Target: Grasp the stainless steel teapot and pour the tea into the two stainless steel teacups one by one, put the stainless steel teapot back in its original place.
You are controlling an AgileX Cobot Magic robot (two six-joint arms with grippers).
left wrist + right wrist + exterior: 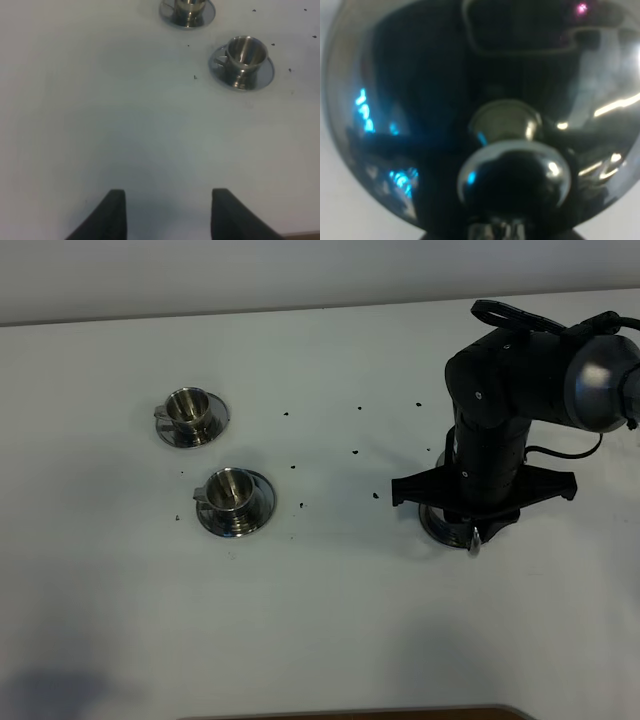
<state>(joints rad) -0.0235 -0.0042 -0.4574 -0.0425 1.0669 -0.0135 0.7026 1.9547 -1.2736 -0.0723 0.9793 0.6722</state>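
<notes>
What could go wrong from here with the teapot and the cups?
1. The right arm hides most of the teapot from above and the wrist view shows only its lid, so the grip cannot be checked; a poor hold might let it swing or slip when lifted.
2. The cups are small and stand close together; a tilted pour could miss or splash.

The far teacup and near teacup stand on saucers toward the table's left edge, with only a narrow gap between them. Toward the right edge the right arm bends over the stainless steel teapot, blocking it from above. Between lies a wide bare stretch; the near side is open.
</notes>
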